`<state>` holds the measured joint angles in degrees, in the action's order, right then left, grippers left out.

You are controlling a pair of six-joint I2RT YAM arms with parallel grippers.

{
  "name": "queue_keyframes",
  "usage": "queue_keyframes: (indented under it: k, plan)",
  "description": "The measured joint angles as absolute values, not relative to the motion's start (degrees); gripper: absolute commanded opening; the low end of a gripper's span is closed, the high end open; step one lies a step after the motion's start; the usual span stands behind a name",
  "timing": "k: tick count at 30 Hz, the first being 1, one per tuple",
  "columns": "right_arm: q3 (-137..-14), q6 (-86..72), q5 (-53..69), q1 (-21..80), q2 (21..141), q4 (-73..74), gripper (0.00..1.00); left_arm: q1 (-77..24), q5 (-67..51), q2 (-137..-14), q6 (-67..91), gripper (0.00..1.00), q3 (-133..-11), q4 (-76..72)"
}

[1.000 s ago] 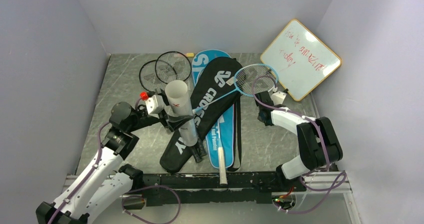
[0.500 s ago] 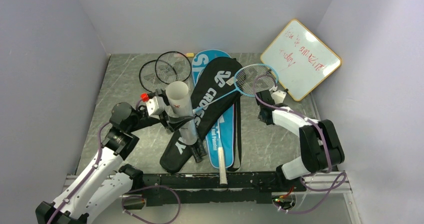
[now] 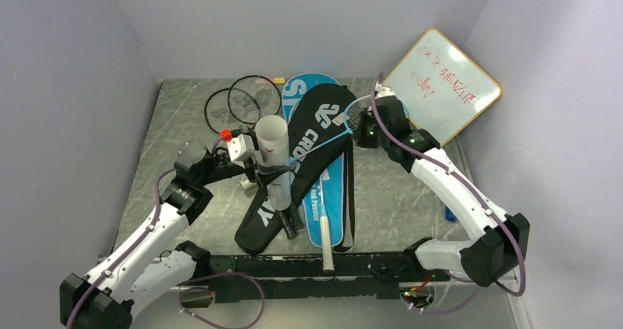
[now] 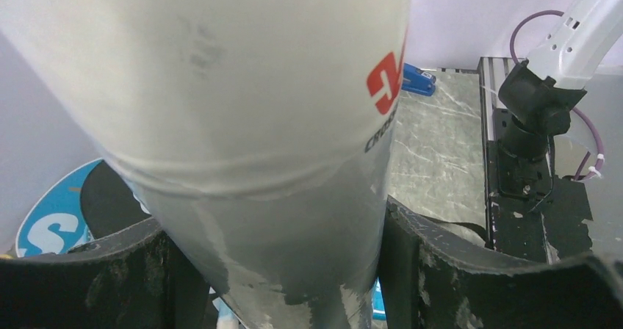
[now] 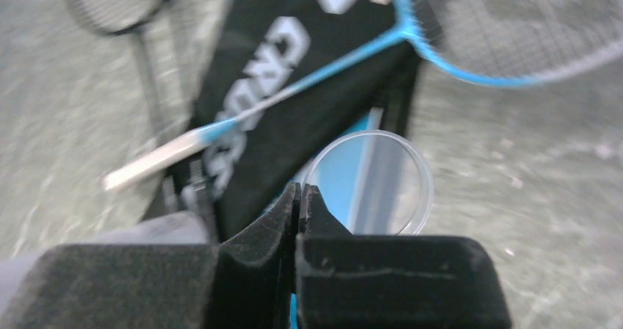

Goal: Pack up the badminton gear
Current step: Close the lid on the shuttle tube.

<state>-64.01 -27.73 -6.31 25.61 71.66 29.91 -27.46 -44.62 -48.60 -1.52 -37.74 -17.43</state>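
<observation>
The tube (image 3: 270, 144) is white with a red mark, and the lid (image 5: 369, 186) is clear. The black cover (image 3: 317, 127) has white letters, and so does the blue cover (image 3: 300, 88). The board (image 3: 441, 87) is white with red writing and a brown edge.

The white cardboard tube (image 4: 242, 87) overfills the left wrist view, both ends cut off. The blue racket cover (image 3: 297, 90) lies mostly hidden under the black racket cover (image 3: 312, 142). Red writing on the wood-framed whiteboard (image 3: 443, 87) is unreadably small. The right gripper (image 5: 300, 189) hides the near rim of the clear round lid (image 5: 371, 182).
</observation>
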Motion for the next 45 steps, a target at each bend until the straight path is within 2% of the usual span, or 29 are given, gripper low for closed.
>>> queue_keyframes:
  k: [5, 13, 19, 32, 38, 45]
  plan:
    - [-73.7, -24.6, 2.3, 33.6, 71.7, 32.0, 0.0, -27.6, -44.8, -46.3, -2.6, 0.52, -37.4, -17.2]
    - [-85.0, -20.4, 17.7, 37.2, 71.7, 33.2, 0.0, -27.7, -45.2, -41.4, -5.4, 0.51, -33.8, -16.1]
    - [-93.1, -18.6, 27.0, 39.4, 71.9, 33.3, 0.0, -27.9, -44.2, -42.6, -7.4, 0.51, -36.8, -11.0]
    - [-93.5, -19.6, 34.9, 39.4, 69.1, 29.3, 0.0, -27.9, -31.6, -47.6, -19.0, 0.5, -55.2, 20.0]
    - [-89.4, -20.4, 35.7, 39.4, 68.0, 26.7, 0.0, -28.0, -32.2, -47.4, -20.0, 0.5, -52.0, 22.0]
    - [-89.0, -20.9, 37.0, 39.4, 68.4, 26.2, 0.0, -28.2, -35.7, -47.4, -20.0, 0.49, -48.1, 17.2]
